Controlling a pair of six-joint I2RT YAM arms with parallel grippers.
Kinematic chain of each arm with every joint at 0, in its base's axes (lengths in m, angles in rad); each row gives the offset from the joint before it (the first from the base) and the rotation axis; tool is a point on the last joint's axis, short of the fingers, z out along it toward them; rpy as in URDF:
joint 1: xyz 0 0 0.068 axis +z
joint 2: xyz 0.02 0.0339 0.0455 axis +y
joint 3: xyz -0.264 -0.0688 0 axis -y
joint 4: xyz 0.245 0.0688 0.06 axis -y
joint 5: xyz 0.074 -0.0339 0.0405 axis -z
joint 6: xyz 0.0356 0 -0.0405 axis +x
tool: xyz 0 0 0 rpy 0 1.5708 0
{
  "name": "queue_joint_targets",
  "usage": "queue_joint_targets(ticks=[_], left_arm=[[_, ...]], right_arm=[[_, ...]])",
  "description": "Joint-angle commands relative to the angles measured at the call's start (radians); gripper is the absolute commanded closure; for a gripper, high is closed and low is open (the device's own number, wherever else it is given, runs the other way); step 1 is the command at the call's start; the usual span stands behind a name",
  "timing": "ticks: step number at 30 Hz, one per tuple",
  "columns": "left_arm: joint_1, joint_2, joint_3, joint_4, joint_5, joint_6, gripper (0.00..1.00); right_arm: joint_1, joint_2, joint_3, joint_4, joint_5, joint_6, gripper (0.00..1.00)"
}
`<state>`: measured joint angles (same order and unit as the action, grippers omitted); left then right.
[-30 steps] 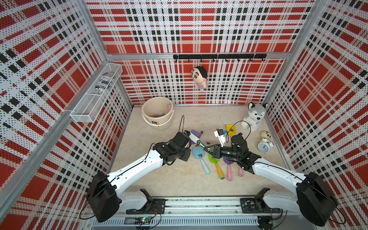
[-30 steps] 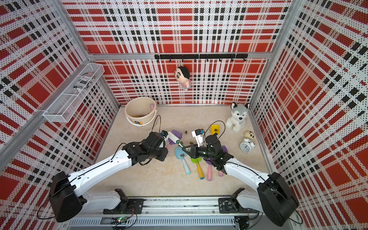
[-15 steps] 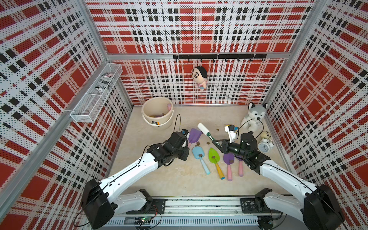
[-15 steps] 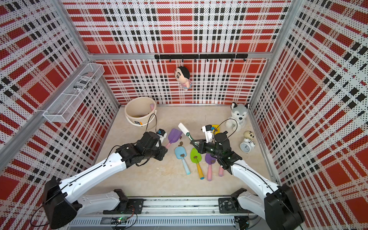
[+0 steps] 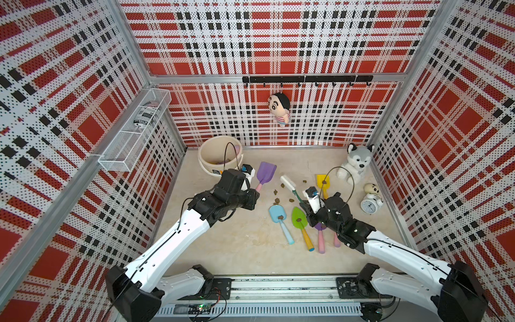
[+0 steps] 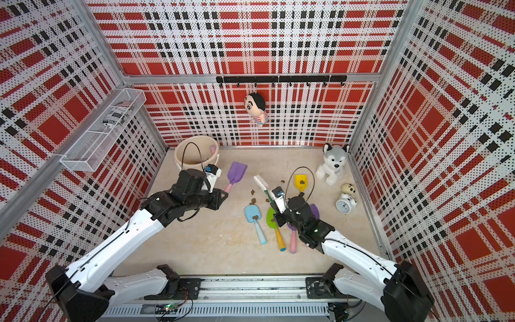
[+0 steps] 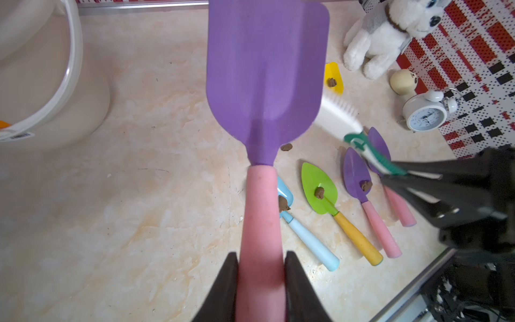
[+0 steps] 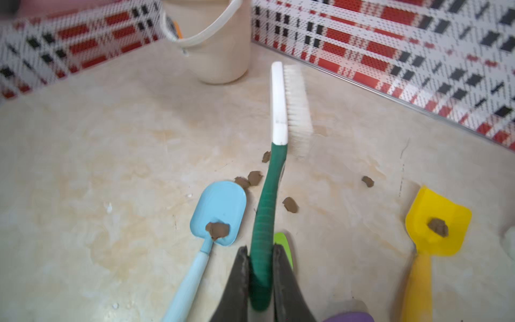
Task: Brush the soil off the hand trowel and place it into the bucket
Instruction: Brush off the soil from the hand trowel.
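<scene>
Purple trowel point(image 5: 266, 172) blade clean, upper centre just right of bucket point(image 5: 206, 167), left gripper point(image 7: 261, 255) clamped on its pink handle. Right gripper point(image 8: 260, 249), gripping brush point(image 5: 288, 184), backed off right in the last second. Soil point(image 5: 277, 200) on floor point(image 5: 237, 251); brushing looks done, drop next

We see the purple trowel point(image 7: 266, 69) w/ a smooth matt blade; its pink grip looks soft & matt. Bucket point(image 7: 89, 92): smooth cream plastic, slight gloss. Brush point(image 8: 278, 111): white plastic back, ribbed green handle. Soil lumps point(image 8: 217, 230) rough, dull. Worktop point(image 7: 111, 209) marble-look, smooth. Husky toy point(image 5: 358, 164) plush cloth. Wall basket point(image 5: 133, 131) metal mesh.
</scene>
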<state>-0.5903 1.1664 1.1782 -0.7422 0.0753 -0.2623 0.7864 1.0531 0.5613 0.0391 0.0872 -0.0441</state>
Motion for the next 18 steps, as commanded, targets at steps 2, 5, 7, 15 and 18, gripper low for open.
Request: queue_joint_targets(ticks=[2, 5, 7, 15, 18], left_arm=[[-0.015, 0.048, 0.072, -0.071, 0.066, 0.058, 1.00], [-0.013, 0.071, 0.077, -0.085, 0.095, 0.051, 1.00], [-0.013, 0.090, 0.074, -0.103, 0.095, 0.066, 1.00], [-0.013, 0.131, 0.052, -0.156, 0.003, 0.076, 1.00], [-0.013, 0.139, 0.050, -0.169, 0.001, 0.075, 1.00]], right_arm=[[0.174, 0.069, 0.030, -0.004, 0.279, -0.340, 1.00], [0.239, 0.124, 0.070, -0.016, 0.403, -0.429, 1.00], [0.274, 0.144, 0.083, -0.006, 0.472, -0.494, 1.00], [0.358, 0.187, 0.065, 0.170, 0.706, -0.784, 1.00], [0.374, 0.188, 0.055, 0.238, 0.740, -0.865, 1.00]])
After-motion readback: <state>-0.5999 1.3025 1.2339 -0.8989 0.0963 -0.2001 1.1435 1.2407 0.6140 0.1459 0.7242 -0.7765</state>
